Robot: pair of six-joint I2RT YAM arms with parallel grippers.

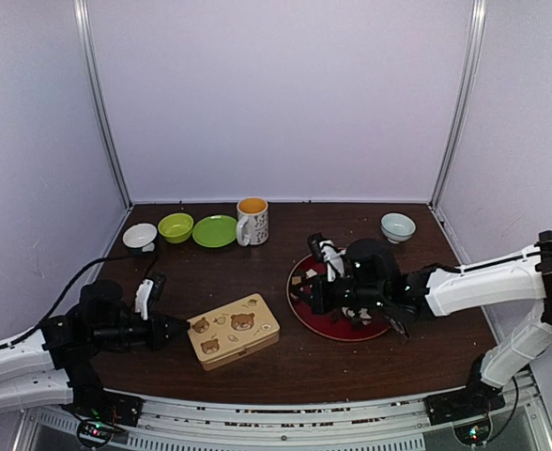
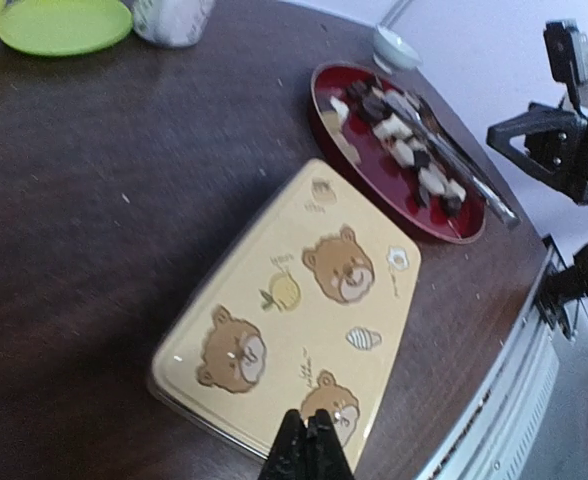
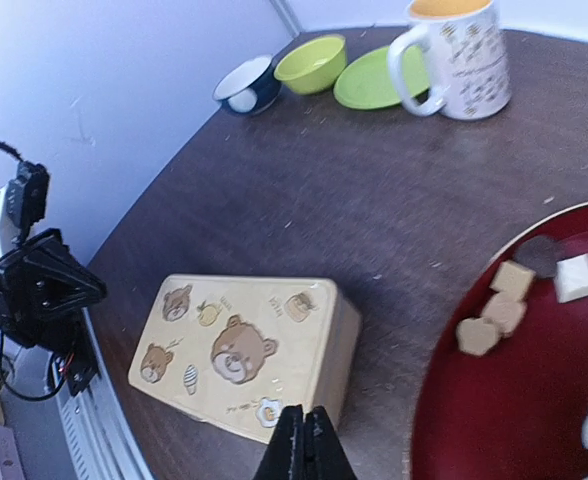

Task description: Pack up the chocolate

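Note:
The chocolate (image 1: 346,310) lies as small brown, tan and white pieces on a red plate (image 1: 299,310) right of centre; the pieces also show as chocolate (image 2: 404,140) and chocolate (image 3: 514,285). A cream tin with bear pictures (image 1: 234,329) lies shut, lid on, in the middle near the front. My left gripper (image 1: 180,327) is shut and empty at the tin's left end; in its own view the left gripper (image 2: 309,420) hovers over the tin (image 2: 294,300). My right gripper (image 1: 299,296) is shut and empty above the plate's left side; its tips (image 3: 304,415) point toward the tin (image 3: 244,345).
Thin tongs (image 2: 464,165) lie on the plate among the pieces. Along the back stand a small dark bowl (image 1: 140,235), a green bowl (image 1: 176,226), a green plate (image 1: 215,230) and a mug (image 1: 253,221). A pale bowl (image 1: 398,225) sits at the back right.

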